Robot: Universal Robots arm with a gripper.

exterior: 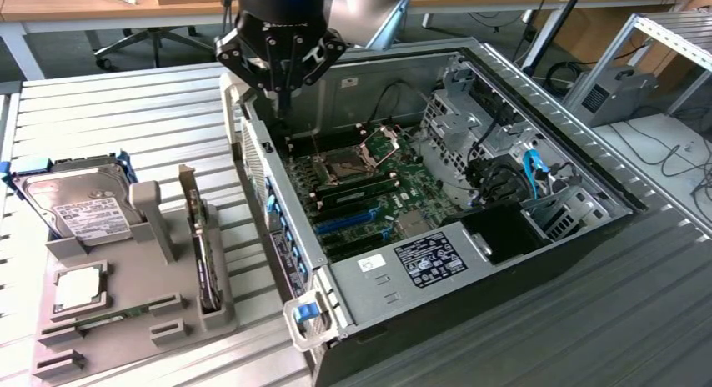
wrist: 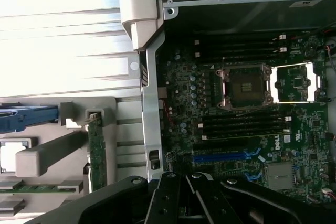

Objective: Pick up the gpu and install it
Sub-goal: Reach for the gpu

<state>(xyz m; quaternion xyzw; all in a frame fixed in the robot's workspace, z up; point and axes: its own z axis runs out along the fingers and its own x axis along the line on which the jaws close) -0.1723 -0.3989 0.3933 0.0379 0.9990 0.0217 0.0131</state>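
Jaws together and empty above the open computer case (exterior: 378,78)
The gpu (exterior: 202,237) stands on edge in the grey holder (exterior: 133,320) on the worktop (exterior: 112,112), at the exterior view's left, well apart from the jaws; these hang over the case wall on the holder's side, beside the motherboard (exterior: 378,195)

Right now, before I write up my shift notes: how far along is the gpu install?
Nothing looks done: the gpu stands on edge in the grey holder beside the computer case, and the motherboard's blue slots are bare. In hand: nothing; the gripper is shut and empty, above the case wall nearest the holder. Left: the pick-up and the install.
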